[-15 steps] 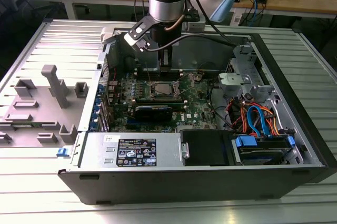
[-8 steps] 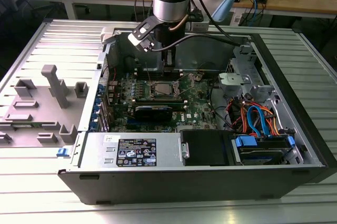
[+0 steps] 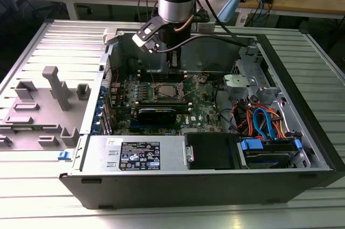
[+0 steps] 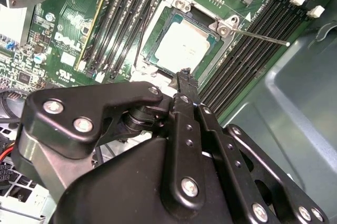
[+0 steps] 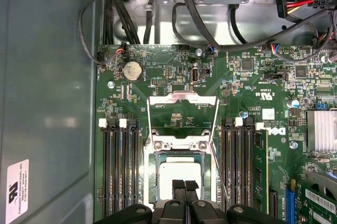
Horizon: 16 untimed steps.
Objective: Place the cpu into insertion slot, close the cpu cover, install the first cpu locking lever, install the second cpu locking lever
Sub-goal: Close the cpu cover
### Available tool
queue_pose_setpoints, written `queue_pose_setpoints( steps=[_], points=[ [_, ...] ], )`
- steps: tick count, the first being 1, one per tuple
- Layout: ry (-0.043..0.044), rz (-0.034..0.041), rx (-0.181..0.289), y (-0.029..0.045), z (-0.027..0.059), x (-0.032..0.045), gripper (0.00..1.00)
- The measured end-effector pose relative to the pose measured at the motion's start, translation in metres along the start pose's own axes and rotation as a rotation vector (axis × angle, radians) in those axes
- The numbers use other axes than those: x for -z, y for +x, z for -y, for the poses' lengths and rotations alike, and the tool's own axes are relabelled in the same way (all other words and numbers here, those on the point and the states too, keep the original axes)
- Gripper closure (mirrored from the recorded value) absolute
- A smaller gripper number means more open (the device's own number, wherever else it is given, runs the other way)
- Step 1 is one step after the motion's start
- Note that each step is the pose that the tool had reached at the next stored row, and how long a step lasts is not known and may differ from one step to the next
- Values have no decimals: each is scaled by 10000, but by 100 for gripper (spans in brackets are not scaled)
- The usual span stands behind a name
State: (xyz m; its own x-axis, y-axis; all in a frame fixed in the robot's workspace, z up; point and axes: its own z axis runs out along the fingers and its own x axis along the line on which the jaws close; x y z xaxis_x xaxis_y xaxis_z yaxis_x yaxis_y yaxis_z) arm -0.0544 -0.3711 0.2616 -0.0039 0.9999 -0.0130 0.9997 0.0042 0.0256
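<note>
While the claw [image 5: 184, 186] hangs empty with fingers pressed together just above it, the cpu [image 5: 180, 173] lies in the slot [image 3: 158, 93] at the board's [image 5: 174, 76] middle, the cover [image 5: 181, 144] swung open; one thin lever [image 4: 260, 36] juts free from the slot's corner.

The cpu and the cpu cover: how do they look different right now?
The cpu is a solid plate with a dull silver top; the cpu cover is a thin frame with a big window, green board showing through. The cpu lies flat in the insertion slot; the cpu cover is swung open, not over it. Both are silvery and roughly square.
</note>
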Motion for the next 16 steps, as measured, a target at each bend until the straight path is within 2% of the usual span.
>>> queue_pose_setpoints(
  steps=[16],
  points=[
    [0,-5,1,-1,-27,-1,89]
  ],
)
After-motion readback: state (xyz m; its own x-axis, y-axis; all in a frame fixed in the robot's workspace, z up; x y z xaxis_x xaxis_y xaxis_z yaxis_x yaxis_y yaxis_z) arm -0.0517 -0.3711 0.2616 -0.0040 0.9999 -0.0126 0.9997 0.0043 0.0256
